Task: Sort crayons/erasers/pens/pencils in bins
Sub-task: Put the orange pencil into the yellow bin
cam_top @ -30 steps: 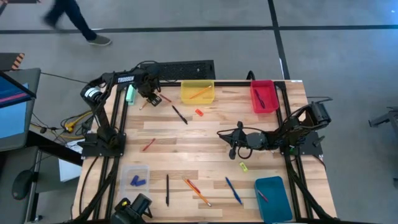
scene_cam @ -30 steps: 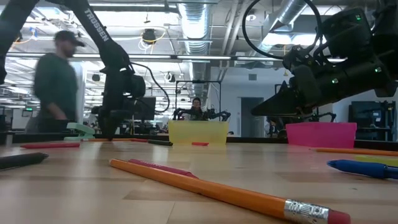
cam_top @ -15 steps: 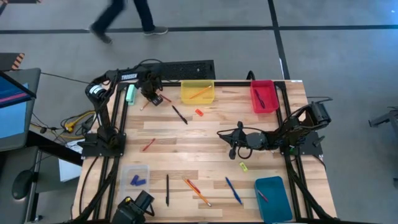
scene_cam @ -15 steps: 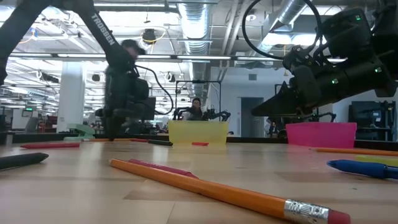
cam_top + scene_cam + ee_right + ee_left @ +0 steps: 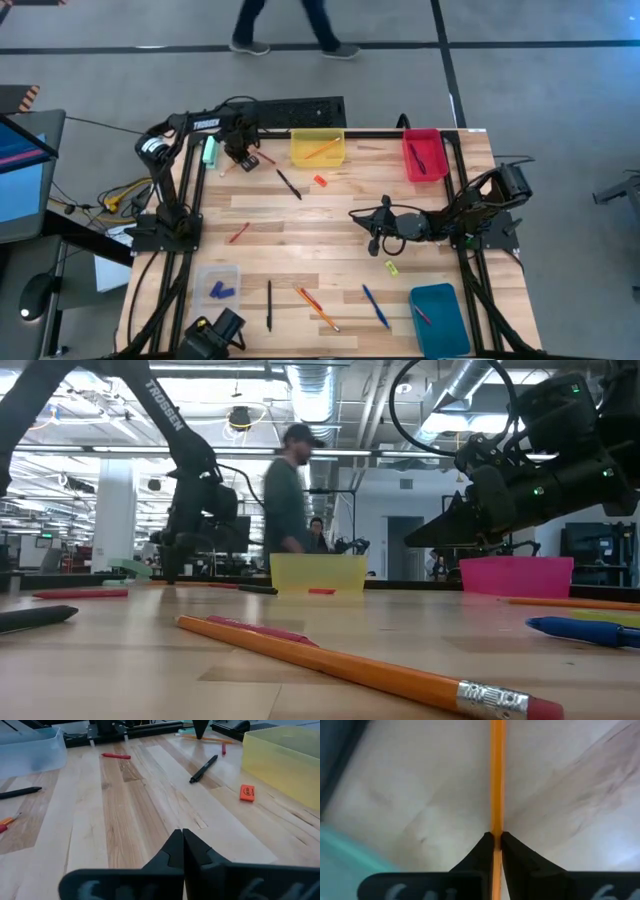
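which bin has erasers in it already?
The clear bin at the table's near-left corner: two blue erasers lie inside. The yellow bin holds an orange pencil; red and teal hold thin sticks.
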Controlling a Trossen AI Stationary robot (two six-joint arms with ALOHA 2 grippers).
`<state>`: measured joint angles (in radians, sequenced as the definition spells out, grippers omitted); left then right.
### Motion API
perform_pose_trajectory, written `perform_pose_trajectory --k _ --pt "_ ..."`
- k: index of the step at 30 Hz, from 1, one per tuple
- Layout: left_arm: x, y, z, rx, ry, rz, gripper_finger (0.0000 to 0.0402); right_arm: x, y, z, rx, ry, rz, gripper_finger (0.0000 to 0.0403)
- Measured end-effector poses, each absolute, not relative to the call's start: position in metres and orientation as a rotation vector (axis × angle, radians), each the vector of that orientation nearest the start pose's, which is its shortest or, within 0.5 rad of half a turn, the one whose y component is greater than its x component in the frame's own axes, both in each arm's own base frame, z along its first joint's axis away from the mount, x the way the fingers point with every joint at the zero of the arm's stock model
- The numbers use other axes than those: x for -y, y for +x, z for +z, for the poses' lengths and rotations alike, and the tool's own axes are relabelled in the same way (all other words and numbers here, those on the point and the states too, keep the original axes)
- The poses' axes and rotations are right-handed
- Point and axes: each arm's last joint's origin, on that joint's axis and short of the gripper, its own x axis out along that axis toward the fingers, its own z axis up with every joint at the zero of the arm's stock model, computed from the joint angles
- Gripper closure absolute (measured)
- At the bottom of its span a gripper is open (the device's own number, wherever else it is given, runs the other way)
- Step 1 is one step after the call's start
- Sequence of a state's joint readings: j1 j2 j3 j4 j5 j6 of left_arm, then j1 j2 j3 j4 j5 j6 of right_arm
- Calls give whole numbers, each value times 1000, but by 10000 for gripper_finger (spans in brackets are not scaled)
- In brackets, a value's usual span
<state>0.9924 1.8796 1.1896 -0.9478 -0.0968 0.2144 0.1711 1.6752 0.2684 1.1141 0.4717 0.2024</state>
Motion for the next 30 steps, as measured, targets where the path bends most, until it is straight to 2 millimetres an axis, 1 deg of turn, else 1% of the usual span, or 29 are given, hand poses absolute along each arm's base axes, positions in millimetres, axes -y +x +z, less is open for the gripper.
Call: perform_pose_trajectory --k 5,9,12,15,18,21,26,30 --pt "-265 169 169 -1570 -563 663 394 -27 235 107 -248 107 -325 400" --pt "-259 166 193 -1490 -542 689 393 -27 235 107 -247 108 -325 398" --pt "-252 164 214 -1385 -550 690 394 -28 235 107 -247 114 -324 395" --pt "-244 162 236 -1230 -537 702 394 -30 235 107 -247 113 -315 396" --pt "-232 160 249 -1076 -531 695 394 -32 234 107 -248 111 -306 400" --pt "-216 158 254 -912 -526 667 394 -33 234 107 -248 112 -300 399" --pt "-189 161 248 -630 -538 586 395 -35 234 108 -239 125 -294 395" --pt "-165 171 240 -415 -545 508 395 -31 241 113 -205 176 -316 399"
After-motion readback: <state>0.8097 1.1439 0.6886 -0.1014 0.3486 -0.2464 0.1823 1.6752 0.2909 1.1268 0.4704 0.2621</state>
